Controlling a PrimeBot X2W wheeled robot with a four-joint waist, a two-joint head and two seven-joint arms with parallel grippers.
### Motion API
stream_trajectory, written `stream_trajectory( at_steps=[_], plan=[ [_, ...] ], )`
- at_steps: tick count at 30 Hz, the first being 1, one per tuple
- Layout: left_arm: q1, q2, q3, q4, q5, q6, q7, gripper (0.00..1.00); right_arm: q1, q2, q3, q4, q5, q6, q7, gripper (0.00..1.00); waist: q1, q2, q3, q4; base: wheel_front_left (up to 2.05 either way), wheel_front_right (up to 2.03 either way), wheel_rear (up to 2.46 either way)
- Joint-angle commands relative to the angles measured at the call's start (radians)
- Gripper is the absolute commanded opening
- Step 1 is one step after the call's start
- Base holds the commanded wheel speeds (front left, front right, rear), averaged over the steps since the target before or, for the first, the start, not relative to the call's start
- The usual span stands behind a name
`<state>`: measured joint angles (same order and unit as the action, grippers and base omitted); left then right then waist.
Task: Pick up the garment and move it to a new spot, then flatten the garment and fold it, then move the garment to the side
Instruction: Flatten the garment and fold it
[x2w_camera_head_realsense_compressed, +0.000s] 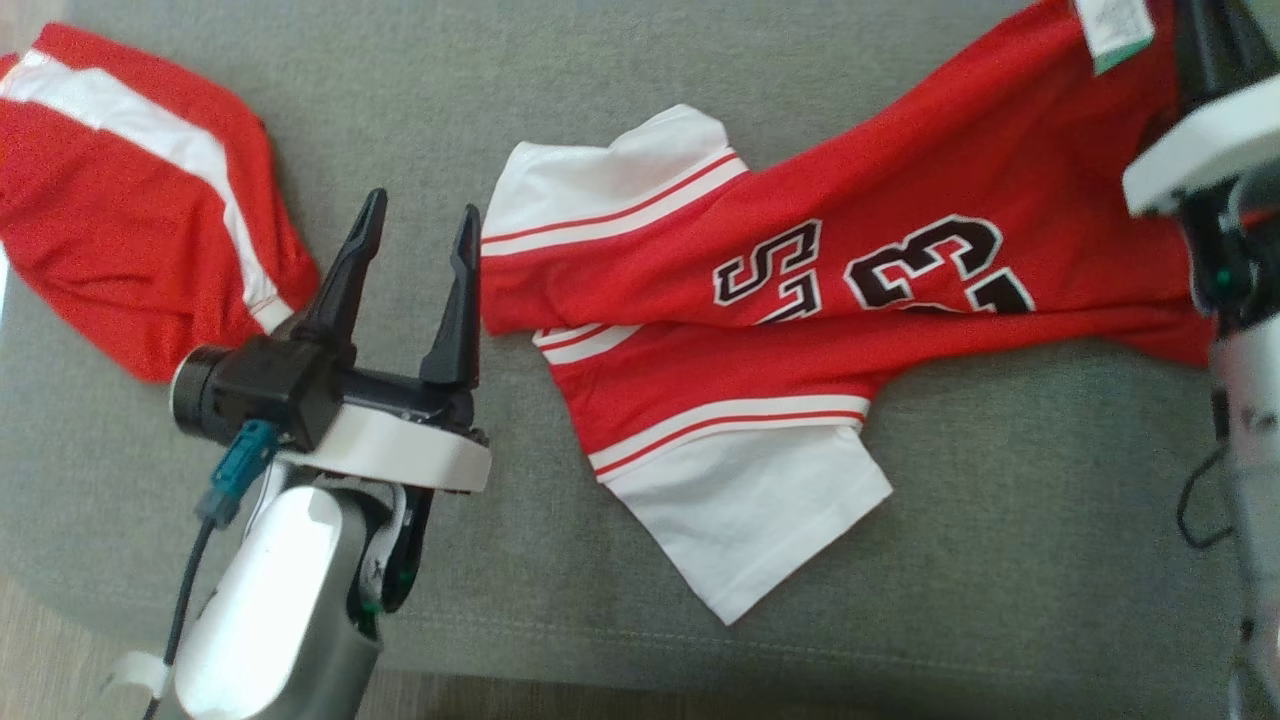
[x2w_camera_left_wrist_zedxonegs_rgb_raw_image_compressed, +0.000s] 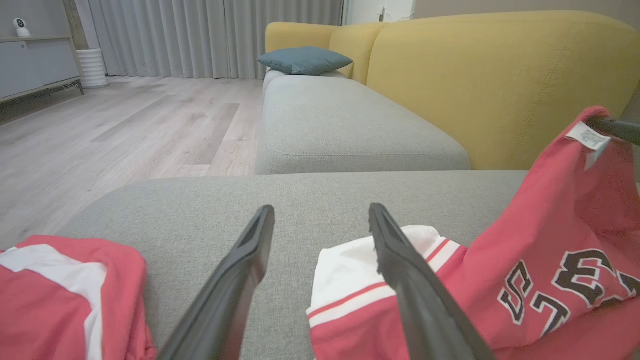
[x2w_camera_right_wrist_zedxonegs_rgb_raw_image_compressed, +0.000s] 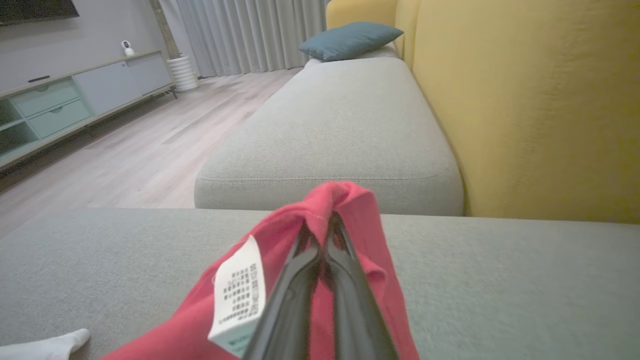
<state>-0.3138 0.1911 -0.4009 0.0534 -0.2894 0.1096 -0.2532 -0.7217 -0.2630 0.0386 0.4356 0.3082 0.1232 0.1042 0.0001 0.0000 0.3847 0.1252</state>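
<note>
The grey sofa seat (x2w_camera_head_realsense_compressed: 1000, 560) carries the whole work area, with bare cushion toward the robot's side of the garment and a front edge along the bottom of the head view. The red basketball jersey (x2w_camera_head_realsense_compressed: 930, 180) lies across this seat. Its long axis runs from the white sleeves at centre up to the robot's right, where one end is raised off the cushion. A pair of red shorts (x2w_camera_head_realsense_compressed: 120, 230) lies well apart at the far left and limits room on that side. The left gripper (x2w_camera_head_realsense_compressed: 421, 203) stands with jaws wide and empty, just beside the upper white sleeve (x2w_camera_head_realsense_compressed: 600, 180), making it the nearer arm for that end. The right gripper (x2w_camera_right_wrist_zedxonegs_rgb_raw_image_compressed: 320, 225) is clamped tight on the jersey's raised edge, just beside the care label (x2w_camera_right_wrist_zedxonegs_rgb_raw_image_compressed: 239, 292). Judged from this layout, the coming move depends on a lift along the long axis.
</note>
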Motion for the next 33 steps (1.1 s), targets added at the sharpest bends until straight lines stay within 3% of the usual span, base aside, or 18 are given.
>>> stream_trajectory(
  at_steps=[1, 2, 3, 4, 5, 11, 15, 24, 33],
  plan=[
    [-0.033, 0.010, 0.038, -0.033, 0.018, -0.005, -0.008, 1.00, -0.058, -0.011, 0.031, 0.005, 0.014, 0.008, -0.031, 0.00, -0.0001, 0.0000, 0.021, 0.019, 0.00, 0.00, 0.00],
    [-0.036, 0.007, 0.039, -0.032, 0.020, -0.007, -0.008, 1.00, -0.082, -0.011, 0.046, 0.044, 0.022, 0.008, -0.043, 0.00, -0.0001, 0.0000, 0.024, 0.020, 0.00, 0.00, 0.00],
    [-0.038, 0.004, 0.040, -0.031, 0.023, -0.010, -0.008, 1.00, -0.103, -0.014, 0.060, 0.081, 0.027, 0.008, -0.059, 0.40, -0.0001, 0.0000, 0.027, 0.022, 0.00, 0.00, 0.00],
    [-0.039, 0.001, 0.041, -0.029, 0.025, -0.012, -0.008, 1.00, -0.122, -0.015, 0.071, 0.115, 0.031, 0.008, -0.078, 0.91, -0.0001, 0.0000, 0.029, 0.023, 0.00, 0.00, 0.00],
    [-0.041, -0.001, 0.042, -0.027, 0.027, -0.014, -0.009, 1.00, -0.137, -0.015, 0.082, 0.147, 0.033, 0.008, -0.099, 1.00, -0.0001, 0.0000, 0.029, 0.023, 0.00, 0.00, 0.00],
    [-0.027, -0.007, 0.058, -0.011, 0.037, -0.022, -0.009, 1.00, -0.123, -0.012, 0.122, 0.232, 0.006, 0.008, -0.279, 1.00, -0.0001, 0.0000, -0.005, 0.005, 0.00, 0.00, 0.00],
    [0.001, -0.006, 0.070, 0.000, 0.039, -0.021, -0.009, 1.00, -0.033, -0.014, 0.119, 0.191, -0.009, 0.008, -0.340, 1.00, -0.0001, 0.0000, -0.050, -0.014, 0.00, 0.00, 0.00],
    [0.077, 0.007, 0.084, 0.014, 0.039, -0.015, -0.009, 1.00, 0.274, 0.024, 0.047, -0.062, -0.049, 0.008, -0.347, 1.00, -0.0001, 0.0000, -0.149, -0.055, 0.00, 0.00, 0.00],
    [0.135, 0.023, 0.088, 0.013, 0.028, -0.003, -0.005, 1.00, 0.624, 0.135, -0.032, -0.395, -0.102, 0.008, -0.203, 1.00, -0.0001, 0.0000, -0.217, -0.083, 0.00, 0.00, 0.00]
  ],
)
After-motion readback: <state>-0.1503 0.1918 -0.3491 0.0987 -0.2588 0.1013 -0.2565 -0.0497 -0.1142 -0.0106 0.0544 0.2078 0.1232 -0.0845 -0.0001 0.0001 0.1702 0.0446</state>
